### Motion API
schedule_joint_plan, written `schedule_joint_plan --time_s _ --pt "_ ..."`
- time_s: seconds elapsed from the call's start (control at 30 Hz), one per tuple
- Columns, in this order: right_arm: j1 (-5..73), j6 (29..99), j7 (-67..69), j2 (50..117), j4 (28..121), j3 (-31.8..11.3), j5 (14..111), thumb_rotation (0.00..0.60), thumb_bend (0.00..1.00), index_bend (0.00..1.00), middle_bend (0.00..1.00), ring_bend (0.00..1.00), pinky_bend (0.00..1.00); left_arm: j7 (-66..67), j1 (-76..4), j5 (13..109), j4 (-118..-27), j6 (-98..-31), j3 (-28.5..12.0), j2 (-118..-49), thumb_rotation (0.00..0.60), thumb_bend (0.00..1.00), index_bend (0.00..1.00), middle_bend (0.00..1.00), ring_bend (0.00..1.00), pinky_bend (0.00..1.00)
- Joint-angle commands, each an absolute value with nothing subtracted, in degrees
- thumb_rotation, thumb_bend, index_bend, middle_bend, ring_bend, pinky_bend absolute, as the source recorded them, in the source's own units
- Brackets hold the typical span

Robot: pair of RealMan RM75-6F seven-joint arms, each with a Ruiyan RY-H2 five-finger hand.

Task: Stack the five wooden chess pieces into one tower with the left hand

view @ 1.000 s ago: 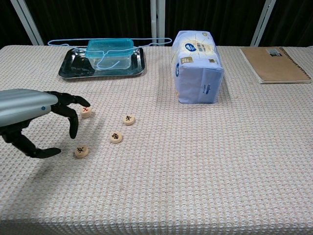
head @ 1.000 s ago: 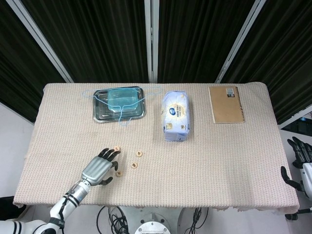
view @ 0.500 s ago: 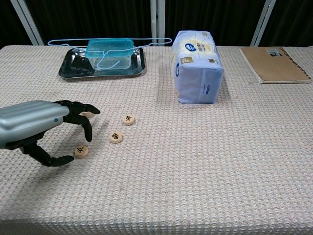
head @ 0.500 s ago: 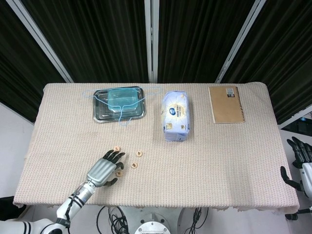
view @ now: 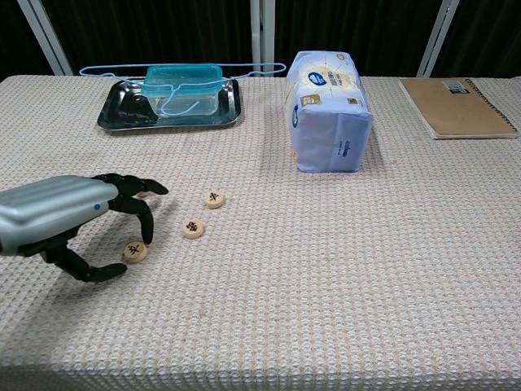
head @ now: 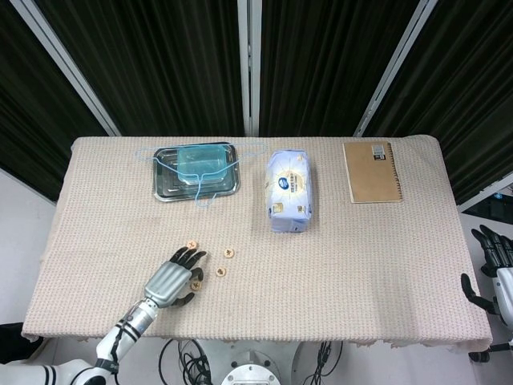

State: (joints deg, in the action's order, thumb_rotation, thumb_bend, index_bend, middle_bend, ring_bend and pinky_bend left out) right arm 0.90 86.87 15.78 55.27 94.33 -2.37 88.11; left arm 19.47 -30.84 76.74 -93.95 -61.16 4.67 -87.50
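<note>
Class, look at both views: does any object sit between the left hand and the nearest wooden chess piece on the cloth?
Nothing visible does. The left hand arches over the nearest chess piece, which lies bare on the cloth between its fingers and thumb. Two other pieces lie apart to the right, and one behind by the fingertips.

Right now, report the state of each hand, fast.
Left hand: open, fingers arched over the nearest chess piece, holding nothing.
Right hand: off the table at the right edge, fingers apart, holding nothing.
</note>
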Motion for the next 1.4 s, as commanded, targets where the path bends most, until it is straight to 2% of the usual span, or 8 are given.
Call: schedule_joint_plan --time_s 0.03,0.47,0.77,0.9,1.17,1.4 --pt "0.92 86.83 15.73 55.28 94.33 -2.37 88.09 0.600 0.41 0.00 0.00 0.00 0.00 19.21 -30.67 76.97 -93.74 -61.10 4.52 -87.65 0.600 0.31 0.43 0.05 0.00 0.00" --pt "0.99 86.70 15.62 55.35 94.25 -2.37 87.99 0.600 0.41 0.00 0.00 0.00 0.00 17.95 -29.94 77.98 -91.78 -60.79 3.63 -88.95 0.600 0.31 0.48 0.06 0.00 0.00" --pt "0.96 86.75 15.53 55.37 94.33 -2.33 88.03 0.600 0.41 0.00 0.00 0.00 0.00 19.65 -30.47 78.65 -94.16 -60.86 2.17 -87.44 0.600 0.31 0.50 0.07 0.00 0.00" --pt "0.98 86.69 15.53 55.40 94.31 -2.36 87.93 0.600 0.41 0.00 0.00 0.00 0.00 22.07 -31.93 76.52 -96.04 -59.29 0.18 -86.10 0.600 0.31 0.50 0.07 0.00 0.00" --pt "1.16 86.22 15.96 55.23 94.21 -2.39 87.71 0.600 0.41 0.00 0.00 0.00 0.00 23.71 -36.28 67.18 -96.53 -55.35 -6.97 -84.32 0.600 0.31 0.50 0.07 0.00 0.00" --pt "1.31 85.90 16.20 55.17 94.16 -2.59 87.23 0.600 0.41 0.00 0.00 0.00 0.00 25.01 -39.00 61.94 -96.24 -53.35 -9.32 -83.63 0.600 0.31 0.50 0.07 0.00 0.00"
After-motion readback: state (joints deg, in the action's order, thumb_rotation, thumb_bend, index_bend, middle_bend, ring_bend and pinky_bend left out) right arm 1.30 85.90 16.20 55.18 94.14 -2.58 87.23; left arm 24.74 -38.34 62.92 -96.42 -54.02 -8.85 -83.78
